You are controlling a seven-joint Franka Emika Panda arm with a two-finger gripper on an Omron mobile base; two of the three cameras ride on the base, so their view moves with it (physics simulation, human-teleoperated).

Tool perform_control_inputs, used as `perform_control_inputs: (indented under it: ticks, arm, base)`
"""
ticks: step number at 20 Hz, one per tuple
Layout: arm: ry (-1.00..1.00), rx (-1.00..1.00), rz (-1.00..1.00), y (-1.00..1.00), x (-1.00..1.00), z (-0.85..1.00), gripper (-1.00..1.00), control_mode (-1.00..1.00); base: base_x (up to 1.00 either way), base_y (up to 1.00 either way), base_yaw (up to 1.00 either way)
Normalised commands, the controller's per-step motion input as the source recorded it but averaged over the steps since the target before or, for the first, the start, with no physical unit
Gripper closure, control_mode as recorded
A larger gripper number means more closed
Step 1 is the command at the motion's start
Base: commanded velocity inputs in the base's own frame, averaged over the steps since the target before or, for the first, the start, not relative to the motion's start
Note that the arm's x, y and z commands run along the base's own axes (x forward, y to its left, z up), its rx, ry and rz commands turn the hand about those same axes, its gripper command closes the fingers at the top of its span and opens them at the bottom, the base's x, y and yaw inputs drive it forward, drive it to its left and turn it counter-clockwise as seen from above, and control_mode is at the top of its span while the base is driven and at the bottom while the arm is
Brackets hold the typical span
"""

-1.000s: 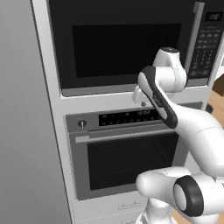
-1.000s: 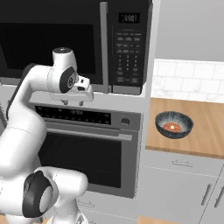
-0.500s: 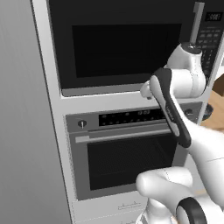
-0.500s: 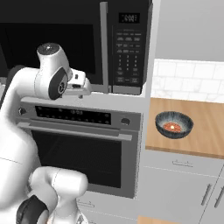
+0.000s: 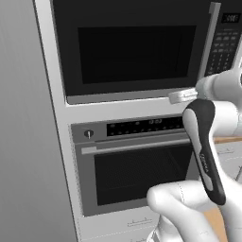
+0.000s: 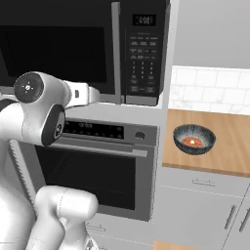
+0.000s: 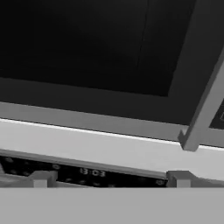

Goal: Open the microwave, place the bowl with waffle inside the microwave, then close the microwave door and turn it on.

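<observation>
Arm: white with dark joints, rising in front of the oven [image 5: 132, 160], its forearm reaching up toward the foot of the microwave [image 6: 88, 49].
Tool [image 7: 109, 178]: jaws spread wide with nothing between them; in the hand view the two finger tips [image 7: 41, 178] stand far apart, just below the microwave's lower edge, near the bottom end of its handle [image 7: 203, 109].
Oven: silver front with a horizontal bar handle, a dark control strip and a knob, built in directly under the microwave.
Microwave door [image 5: 134, 45]: shut, black with a dark window; the vertical grey handle runs down its right side, beside the keypad panel [image 6: 144, 53].
Bench [image 6: 229, 141]: warm wooden top to the right of the oven column, with pale drawer fronts below.
Bowl [image 6: 194, 138]: dark, finely striped, sitting upright on the bench near its left edge, well apart from the tool.
Waffle [image 6: 191, 142]: small orange-red piece lying inside the bowl.
Far wall: white tiles behind the bench, plain grey above them.
</observation>
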Motion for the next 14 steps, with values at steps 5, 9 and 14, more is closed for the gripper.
perform_control_inputs:
  ticks: [5, 9, 14]
  arm:
    - [-0.25, 0.03, 0.00, -0.34, -0.01, 0.90, -1.00, -1.00]
    - [-0.21, 0.00, 0.00, -0.19, 0.00, 0.41, -1.00, -1.00]
    - [-0.22, 0.00, 0.00, -0.17, -0.04, 0.20, -1.00, -1.00]
  base:
    - [0.00, 0.00, 0.00]
    - [0.00, 0.00, 0.00]
    - [0.00, 0.00, 0.00]
